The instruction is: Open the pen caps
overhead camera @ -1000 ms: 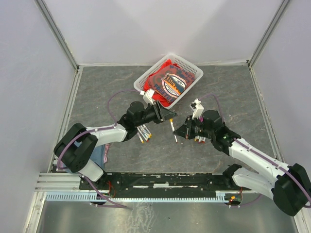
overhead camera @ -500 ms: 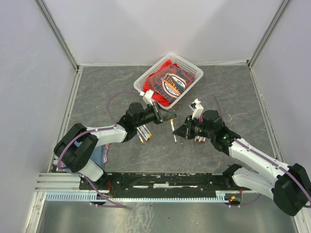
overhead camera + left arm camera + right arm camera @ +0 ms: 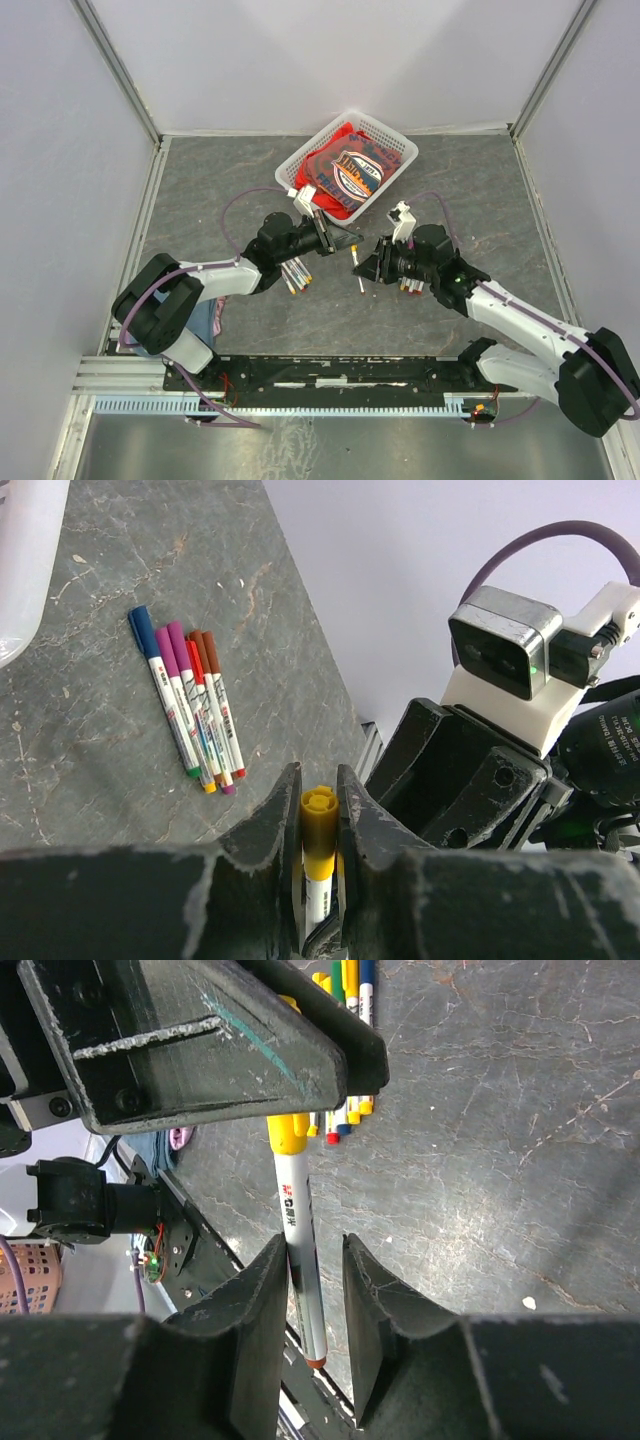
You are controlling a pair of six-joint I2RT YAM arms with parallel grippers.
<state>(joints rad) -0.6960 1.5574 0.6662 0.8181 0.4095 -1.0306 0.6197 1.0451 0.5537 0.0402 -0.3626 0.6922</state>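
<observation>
Right gripper [image 3: 312, 1260] jaws have just been spread away from the white pen barrel [image 3: 293, 1205], while the yellow cap [image 3: 319, 825] has been clamped by the left gripper [image 3: 319, 782]. The cap is still seated on the barrel, so a renewed grip and pull is judged necessary.

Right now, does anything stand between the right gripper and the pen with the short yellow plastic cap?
Nothing visible does. The pen's white barrel lies between the open fingers of the right gripper, while the left gripper is shut on the short yellow plastic cap at the other end.
</observation>
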